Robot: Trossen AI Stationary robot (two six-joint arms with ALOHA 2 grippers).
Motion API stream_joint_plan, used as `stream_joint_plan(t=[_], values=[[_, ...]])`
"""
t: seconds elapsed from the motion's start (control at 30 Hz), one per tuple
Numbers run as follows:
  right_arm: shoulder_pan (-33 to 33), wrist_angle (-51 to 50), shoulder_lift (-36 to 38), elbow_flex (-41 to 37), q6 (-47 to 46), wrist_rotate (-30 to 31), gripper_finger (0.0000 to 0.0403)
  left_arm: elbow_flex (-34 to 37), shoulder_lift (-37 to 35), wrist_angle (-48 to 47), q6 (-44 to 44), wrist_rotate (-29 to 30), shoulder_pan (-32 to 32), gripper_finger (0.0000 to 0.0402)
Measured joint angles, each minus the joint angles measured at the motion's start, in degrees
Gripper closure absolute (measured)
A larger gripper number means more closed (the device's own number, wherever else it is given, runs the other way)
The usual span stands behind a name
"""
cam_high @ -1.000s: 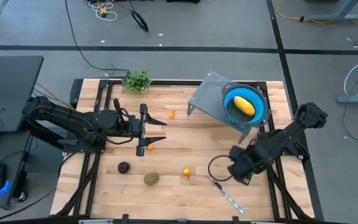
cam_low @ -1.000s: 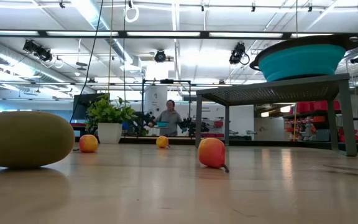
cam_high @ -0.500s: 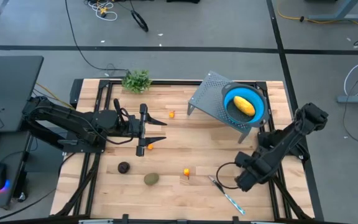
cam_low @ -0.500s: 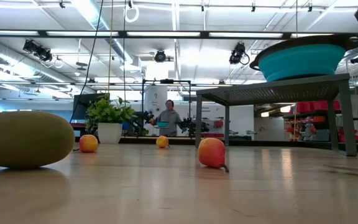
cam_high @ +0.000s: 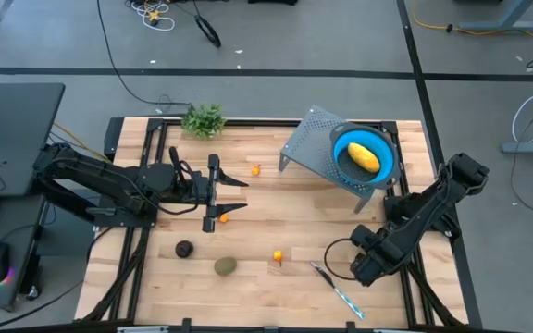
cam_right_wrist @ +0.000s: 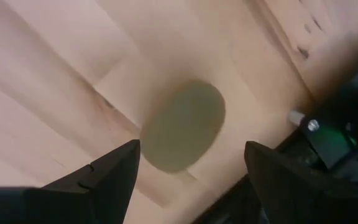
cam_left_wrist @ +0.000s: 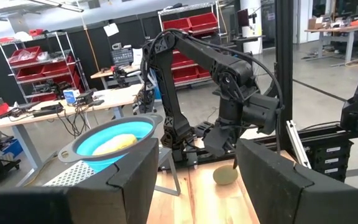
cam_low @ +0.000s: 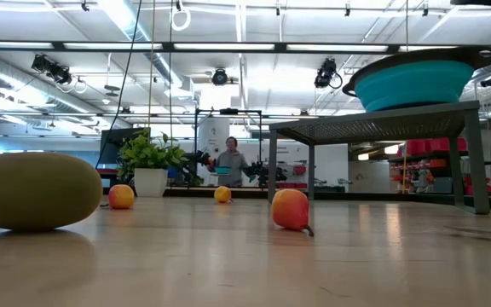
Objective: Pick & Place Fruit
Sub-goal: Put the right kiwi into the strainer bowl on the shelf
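Finds the pick of a second-to-last green piece in hand, by judgement. Places the right gripper (cam_high: 361, 266) low over the near right part of the tabletop (cam_high: 294, 208), close to the edge, fingers (cam_right_wrist: 107, 171) spread apart and holding nothing. Shows, in the right wrist view, an olive-green oval (cam_right_wrist: 182, 127) lying on the wood between those fingers, apart from both; hidden under the arm in the high view, seen again beneath that gripper in the left wrist view. Records the yellow fruit (cam_high: 364, 157) already in the blue bowl (cam_high: 387, 171), set on the grey perforated stand (cam_high: 308, 153) at the far right. Counts as not yet placed: a second green oval (cam_high: 225, 266) and the purple ball (cam_high: 184, 248) at the near left, and three small orange pieces (cam_high: 278, 256) spread over the middle. Notes the left gripper (cam_high: 241, 194) waiting over the left middle, fingers released and empty, one orange piece just beside it. Notes the knife (cam_high: 339, 291) near the right gripper and the leafy sprig (cam_high: 204, 120) at the far edge, neither part of the job. Calls next for a short descent straddling the oval, a closing across its narrow width, a lift, then a carry to the bowl, clearing its raised rim. Puts the task at an early stage.
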State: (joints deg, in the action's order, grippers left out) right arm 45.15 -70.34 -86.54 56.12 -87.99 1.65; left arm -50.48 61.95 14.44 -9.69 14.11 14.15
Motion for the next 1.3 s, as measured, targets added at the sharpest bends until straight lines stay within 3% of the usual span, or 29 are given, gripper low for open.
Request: stream_joint_plan(t=[0.2, 0.47, 0.83, 1.3], values=[[0.3, 0.4, 0.0, -1.9, -3.5, 0.0, 0.0103, 0.0, 0.0, 0.0, 0.0, 0.0, 0.0, 0.0178], [0.7, 12.4, 0.0, -8.2, -5.7, -1.3, 0.0103, 0.0, 0.0, 0.0, 0.0, 0.0, 0.0, 0.0178], [0.7, 16.3, 0.0, -10.8, -7.6, -2.6, 0.0104, 0.0, 0.0, 0.0, -0.1, 0.0, 0.0, 0.0178], [0.7, 16.7, 0.0, -10.9, -6.3, -5.3, 0.0178, 0.0, 0.0, 0.0, -0.2, 0.0, 0.0, 0.0178]])
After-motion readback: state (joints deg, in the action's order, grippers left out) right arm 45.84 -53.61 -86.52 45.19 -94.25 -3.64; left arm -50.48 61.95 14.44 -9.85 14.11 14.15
